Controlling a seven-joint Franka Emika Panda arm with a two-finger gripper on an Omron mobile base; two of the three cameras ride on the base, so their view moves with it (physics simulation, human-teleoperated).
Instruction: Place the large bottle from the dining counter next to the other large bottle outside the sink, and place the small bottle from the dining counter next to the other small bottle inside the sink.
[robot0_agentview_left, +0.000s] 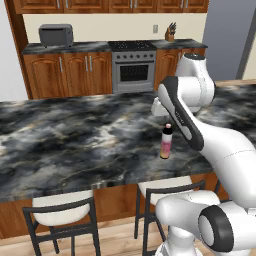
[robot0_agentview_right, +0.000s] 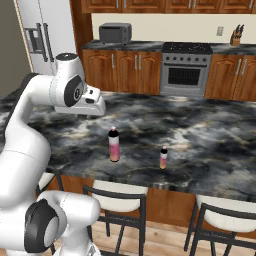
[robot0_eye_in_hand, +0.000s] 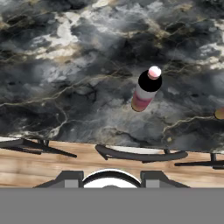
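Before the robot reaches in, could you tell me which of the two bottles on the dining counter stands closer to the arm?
The large bottle, pink-filled and taller, stands closer; the small bottle is farther right.

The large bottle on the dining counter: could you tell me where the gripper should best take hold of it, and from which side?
Probably around the straight body of the large bottle, below its dark shoulder. It stands upright and alone on the dining counter, so coming down from above, jaws astride it, looks clear; the small bottle stands apart to one side.

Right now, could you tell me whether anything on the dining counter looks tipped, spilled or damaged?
Nothing stands out: the large bottle and the small bottle both stand upright, apart, on the dining counter, with no spill visible.
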